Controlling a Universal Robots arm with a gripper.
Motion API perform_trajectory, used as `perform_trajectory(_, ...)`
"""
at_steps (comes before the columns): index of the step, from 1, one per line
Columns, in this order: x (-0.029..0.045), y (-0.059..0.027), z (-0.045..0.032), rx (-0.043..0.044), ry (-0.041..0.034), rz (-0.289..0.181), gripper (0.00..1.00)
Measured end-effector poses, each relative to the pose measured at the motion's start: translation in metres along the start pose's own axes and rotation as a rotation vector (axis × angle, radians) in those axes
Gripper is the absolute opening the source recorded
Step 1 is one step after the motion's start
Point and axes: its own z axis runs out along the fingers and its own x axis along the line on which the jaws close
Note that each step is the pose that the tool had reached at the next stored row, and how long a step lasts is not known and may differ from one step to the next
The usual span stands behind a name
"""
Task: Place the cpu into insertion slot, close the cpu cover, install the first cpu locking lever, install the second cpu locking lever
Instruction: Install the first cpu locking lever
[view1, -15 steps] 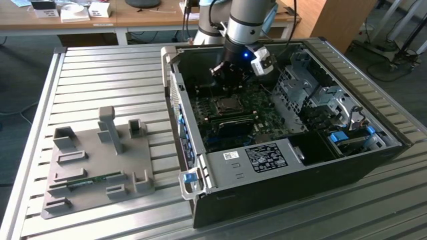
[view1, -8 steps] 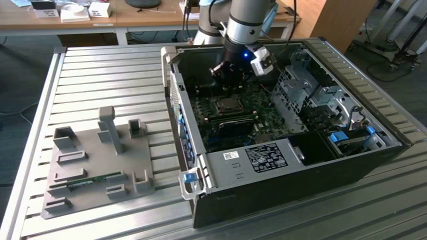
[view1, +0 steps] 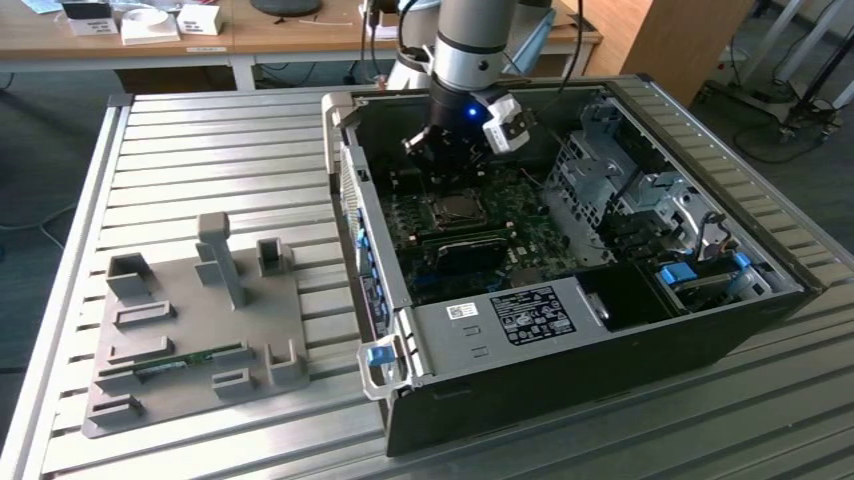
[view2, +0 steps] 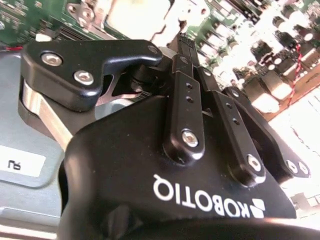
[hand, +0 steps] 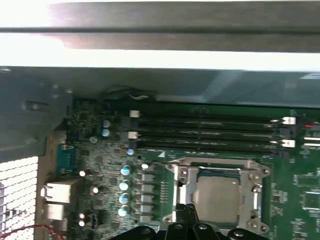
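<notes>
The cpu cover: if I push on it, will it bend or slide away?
Likely springy rather than rigid: the cpu cover looks like a thin metal frame. It probably won't slide, since it seems seated flat around the cpu. Its bare metal may be slippery.

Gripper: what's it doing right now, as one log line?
gripper: at cpu cover edge | cpu: seated | cpu cover: down around it

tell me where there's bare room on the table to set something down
Bare slats of the table lie between the grey fixture and the far edge, on the exterior view's left of the computer case. Inside the case, around the gripper and insertion slot, it is crowded.
</notes>
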Motion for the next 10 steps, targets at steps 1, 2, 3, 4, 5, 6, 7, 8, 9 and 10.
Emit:
perform_trajectory(1,0.0022,0.0000,0.0001,0.0001,-0.0019,0.000,0.11)
perform_trajectory(2,0.0046,0.0001,0.0001,0.0001,-0.0038,0.000,0.11)
perform_trajectory(3,0.0070,0.0001,0.0001,0.0002,-0.0058,0.000,0.11)
perform_trajectory(4,0.0093,0.0001,0.0002,0.0003,-0.0077,0.000,0.11)
perform_trajectory(5,0.0115,0.0002,0.0002,0.0004,-0.0096,0.000,0.11)
perform_trajectory(6,0.0133,0.0003,0.0003,0.0005,-0.0111,0.000,0.11)
perform_trajectory(7,0.0142,0.0003,0.0003,0.0004,-0.0121,0.000,0.11)
perform_trajectory(8,0.0147,0.0004,0.0003,0.0004,-0.0125,0.000,0.11)
perform_trajectory(9,0.0150,0.0004,0.0003,0.0004,-0.0128,0.000,0.11)
perform_trajectory(10,0.0152,0.0004,0.0003,0.0005,-0.0128,0.000,0.11)
